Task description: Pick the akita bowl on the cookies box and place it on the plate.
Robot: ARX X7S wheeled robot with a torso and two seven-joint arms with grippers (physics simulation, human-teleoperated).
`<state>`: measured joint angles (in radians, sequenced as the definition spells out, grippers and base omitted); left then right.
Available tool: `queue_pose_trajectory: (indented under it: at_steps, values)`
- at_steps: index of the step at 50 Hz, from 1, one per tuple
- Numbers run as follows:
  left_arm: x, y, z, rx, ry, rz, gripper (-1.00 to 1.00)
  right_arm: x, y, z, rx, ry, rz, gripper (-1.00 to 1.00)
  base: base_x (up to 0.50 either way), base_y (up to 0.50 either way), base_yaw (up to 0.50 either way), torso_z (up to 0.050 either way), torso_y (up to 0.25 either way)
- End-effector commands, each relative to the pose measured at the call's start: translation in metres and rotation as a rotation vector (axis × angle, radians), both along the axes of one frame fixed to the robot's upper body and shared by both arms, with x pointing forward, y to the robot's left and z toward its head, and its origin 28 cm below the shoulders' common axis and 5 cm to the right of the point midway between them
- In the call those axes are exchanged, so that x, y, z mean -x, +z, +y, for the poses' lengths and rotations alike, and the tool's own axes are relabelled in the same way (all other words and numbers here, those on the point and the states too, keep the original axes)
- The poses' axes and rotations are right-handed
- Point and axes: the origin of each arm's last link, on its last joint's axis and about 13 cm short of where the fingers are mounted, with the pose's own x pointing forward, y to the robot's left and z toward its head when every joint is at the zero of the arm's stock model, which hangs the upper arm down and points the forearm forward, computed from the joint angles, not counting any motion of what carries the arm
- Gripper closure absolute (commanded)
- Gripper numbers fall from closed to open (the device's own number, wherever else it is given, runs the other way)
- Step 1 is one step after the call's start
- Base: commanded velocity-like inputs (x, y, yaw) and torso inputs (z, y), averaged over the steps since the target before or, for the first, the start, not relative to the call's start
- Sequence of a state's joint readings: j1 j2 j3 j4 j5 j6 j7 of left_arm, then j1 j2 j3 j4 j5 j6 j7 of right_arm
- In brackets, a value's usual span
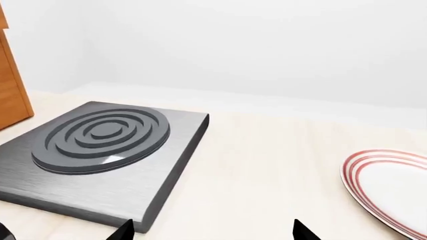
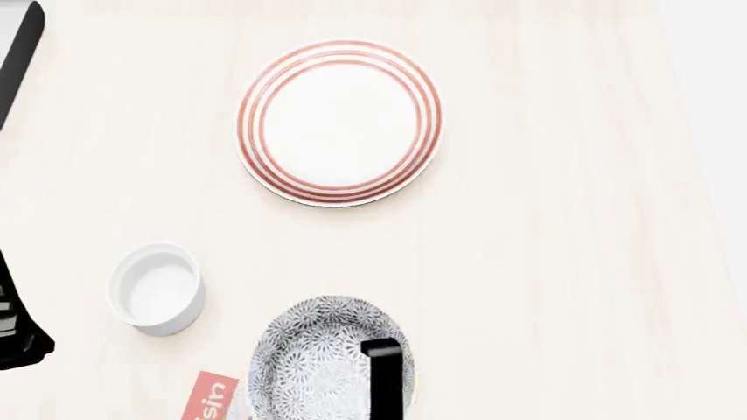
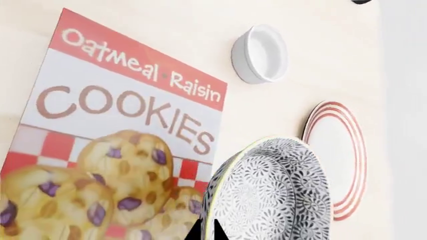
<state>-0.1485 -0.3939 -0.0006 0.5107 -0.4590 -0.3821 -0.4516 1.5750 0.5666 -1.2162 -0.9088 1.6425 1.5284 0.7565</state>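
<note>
The akita bowl [image 3: 273, 195], grey-and-white speckled, is held by its rim in my right gripper [image 3: 208, 232], one finger inside and one outside. It hangs over the far edge of the red-and-white cookies box [image 3: 113, 125], tilted in the right wrist view. From the head view the bowl [image 2: 315, 363] sits low in the picture, with a black finger [image 2: 386, 376] inside it and a corner of the box [image 2: 210, 401] beside it. The red-ringed plate [image 2: 339, 122] lies further ahead, bare. My left gripper [image 1: 213, 232] is open over bare table, with the plate [image 1: 393, 192] to one side.
A small plain white cup [image 2: 157, 289] stands on the table left of the bowl. A grey burner slab with raised rings [image 1: 100, 150] lies ahead of the left gripper, with a wooden cabinet [image 1: 10, 95] beyond it. The pale wooden table [image 2: 561, 262] spreads to the right.
</note>
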Motion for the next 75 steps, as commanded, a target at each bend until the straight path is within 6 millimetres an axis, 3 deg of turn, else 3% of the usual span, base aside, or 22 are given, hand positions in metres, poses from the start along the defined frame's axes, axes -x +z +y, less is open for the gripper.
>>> queue_pose_trajectory:
  at_steps: [1,7,20,48,64,75]
  values:
    - [0.0,0.0,0.0,0.0,-0.003,0.001,-1.0,-0.018,0.017,-0.009,-0.004,-0.063,-0.134,1.0,0.0,0.0,0.0,0.0,0.0]
    - [0.001,0.0,0.0,0.0,-0.011,-0.003,-1.0,-0.029,0.018,-0.013,-0.013,-0.074,-0.159,1.0,0.0,0.0,0.0,0.0,0.0]
    - [0.003,-0.001,-0.001,-0.011,-0.037,-0.015,-1.0,-0.078,0.032,-0.019,-0.086,-0.157,-0.24,1.0,0.0,0.0,0.0,0.0,0.0]
    - [0.011,-0.005,-0.005,-0.055,-0.114,-0.035,-1.0,-0.153,0.057,-0.013,-0.197,-0.238,-0.338,1.0,0.0,0.0,0.0,0.0,0.0]
    - [0.013,-0.006,-0.008,-0.071,-0.161,-0.048,-1.0,-0.194,0.054,-0.004,-0.25,-0.27,-0.376,1.0,0.0,0.0,0.0,0.0,0.0]
    - [0.02,0.0,-0.015,-0.076,-0.329,-0.111,-1.0,-0.196,0.039,0.003,-0.272,-0.23,-0.324,1.0,0.0,0.0,0.0,0.0,0.001]
